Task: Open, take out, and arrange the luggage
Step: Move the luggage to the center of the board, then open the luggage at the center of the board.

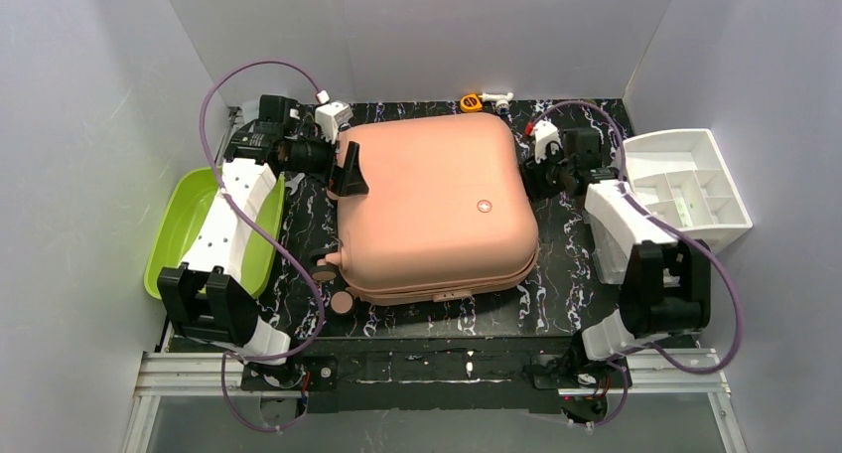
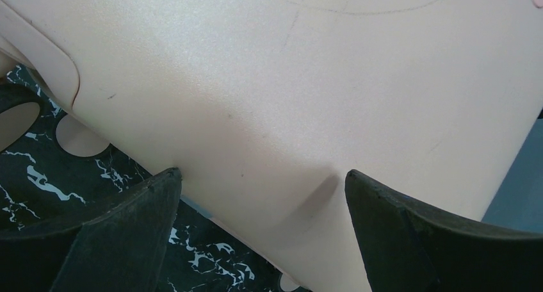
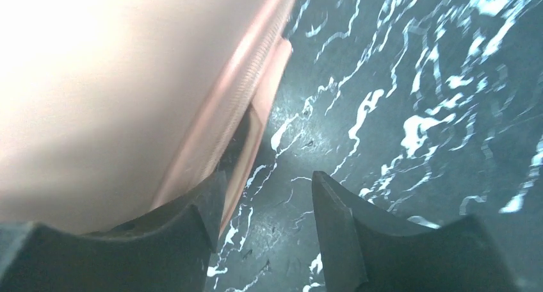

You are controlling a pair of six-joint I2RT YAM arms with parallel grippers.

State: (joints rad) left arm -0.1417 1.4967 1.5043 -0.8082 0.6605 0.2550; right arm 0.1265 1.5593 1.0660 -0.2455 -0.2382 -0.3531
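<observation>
The salmon-pink luggage (image 1: 432, 205) lies flat and closed in the middle of the black marbled table (image 1: 556, 294), wheels at its front left. My left gripper (image 1: 348, 171) is open at the case's back left edge; in the left wrist view its fingers (image 2: 128, 234) straddle the shell's rounded edge (image 2: 288, 113), empty. My right gripper (image 1: 544, 175) is open beside the case's right side; in the right wrist view one finger (image 3: 192, 221) lies against the zip seam (image 3: 237, 93) by the side handle, the other over bare table.
A lime-green tray (image 1: 189, 225) lies at the left under my left arm. A white drawer organizer (image 1: 685, 185) stands at the right. Small orange and white objects (image 1: 485, 100) lie behind the case. Grey walls enclose the table.
</observation>
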